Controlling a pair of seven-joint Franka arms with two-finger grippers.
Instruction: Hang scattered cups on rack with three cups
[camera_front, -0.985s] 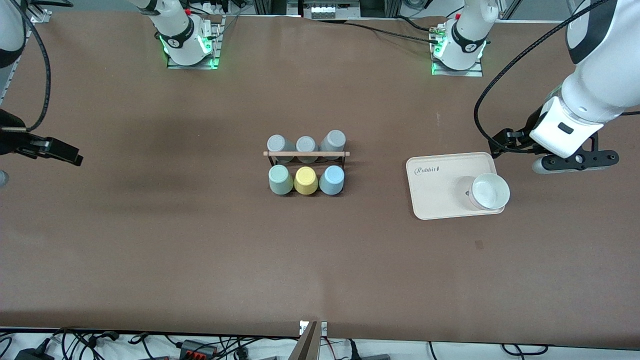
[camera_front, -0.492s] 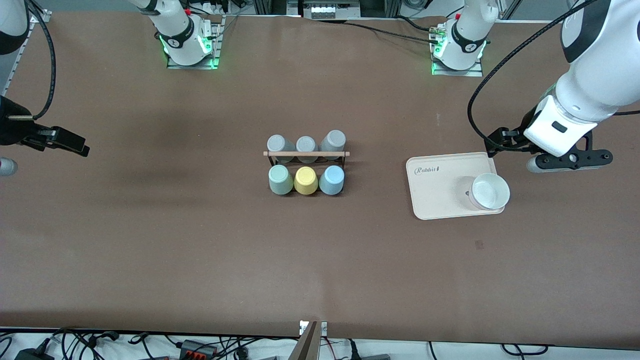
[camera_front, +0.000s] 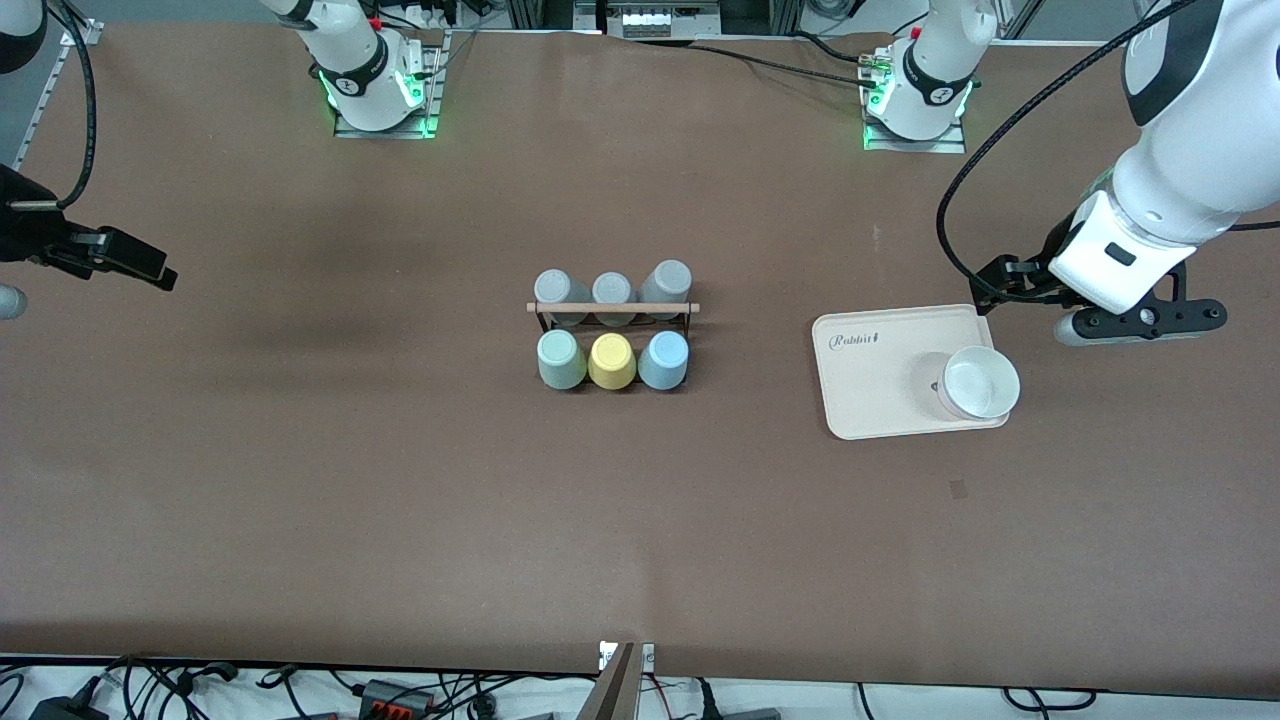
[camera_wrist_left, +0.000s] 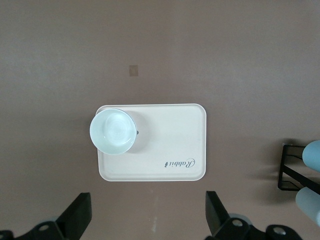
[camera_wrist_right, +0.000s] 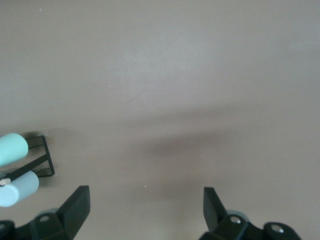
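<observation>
i see the rack (camera_front: 612, 310), a black wire frame with a pale wooden rod, mid-table with cups on both sides. three grey cups (camera_front: 611, 289) hang on the side toward the robot bases. on the side nearer the front camera sit the sage green cup (camera_front: 560, 359), the yellow cup (camera_front: 611, 361) and the light blue cup (camera_front: 664, 359), touching in a row, closed bases up, tight against the frame. from here i cannot tell whether they are seated on pegs or only leaning there.

my left gripper (camera_wrist_left: 147, 212) hangs over the table just beside the cream tray (camera_front: 870, 400), on its bases' side, fingers spread wide and empty. the white bowl (camera_front: 981, 382) sits at the tray corner toward the left arm's end. my right gripper (camera_wrist_right: 145, 210) is over bare table well toward the right arm's end, fingers likewise spread with nothing between them.

i judge the hanging is done or nearly so, and what remains is parking the arms. to do that well i would keep both wrists high and leave the bowl alone. if a cup proves loose, i would come down from above, pinch across its base, and avoid nudging its neighbours or the rod.
</observation>
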